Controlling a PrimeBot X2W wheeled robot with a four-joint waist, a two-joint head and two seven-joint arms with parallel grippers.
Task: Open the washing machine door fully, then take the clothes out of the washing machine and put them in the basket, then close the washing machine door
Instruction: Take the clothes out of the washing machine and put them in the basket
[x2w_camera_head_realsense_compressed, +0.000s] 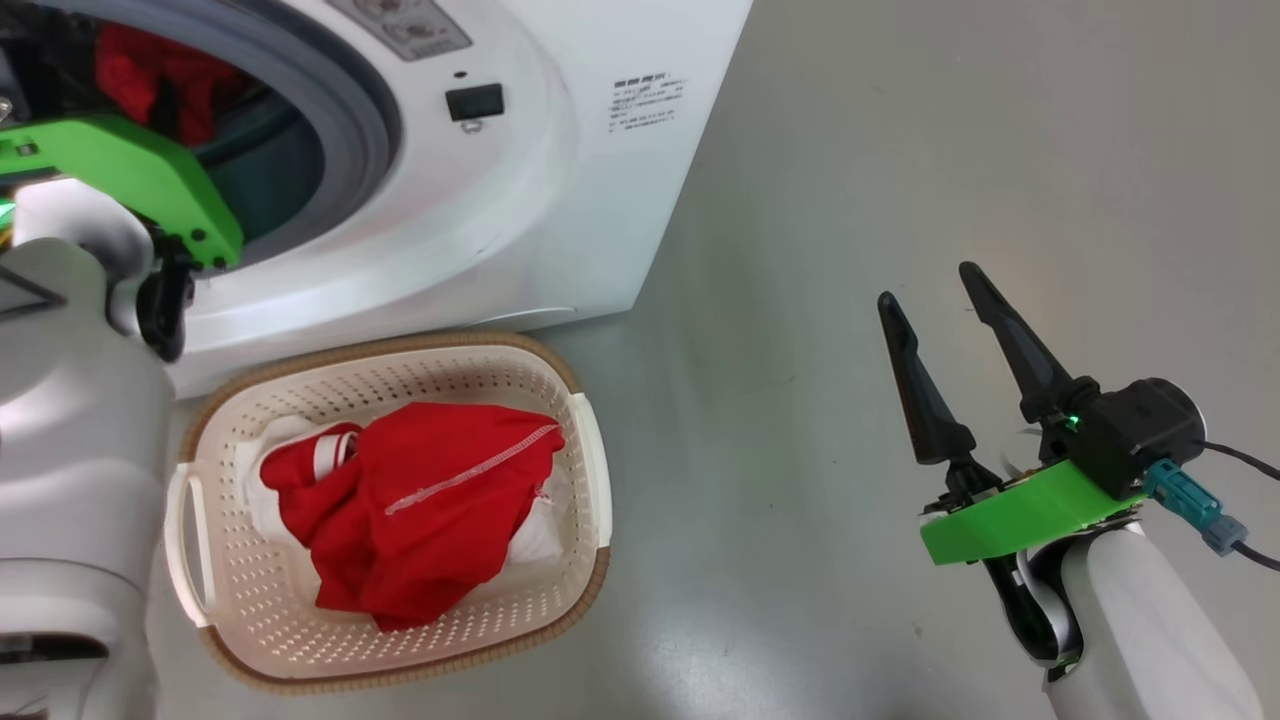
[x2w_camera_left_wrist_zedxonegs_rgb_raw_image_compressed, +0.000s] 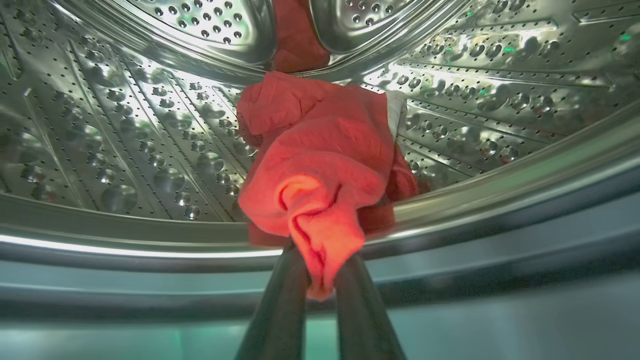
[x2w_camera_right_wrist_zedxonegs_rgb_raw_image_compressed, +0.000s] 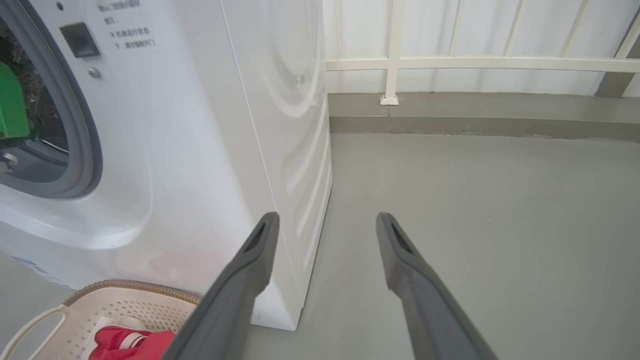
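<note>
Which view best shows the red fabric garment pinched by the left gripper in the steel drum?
Left wrist view: red fabric garment centred, fold clamped in the left gripper. Head view gives a distant red patch; right wrist, the drum mouth.

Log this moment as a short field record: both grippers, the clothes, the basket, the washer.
left gripper: shut on the drum garment
right gripper: open, empty, above the floor right of the washing machine
drum garment: red, bunched, pinched at its near fold, at the drum's front lip
basket garment: red with white, heaped
basket: on the floor, just in front of the washing machine
</note>
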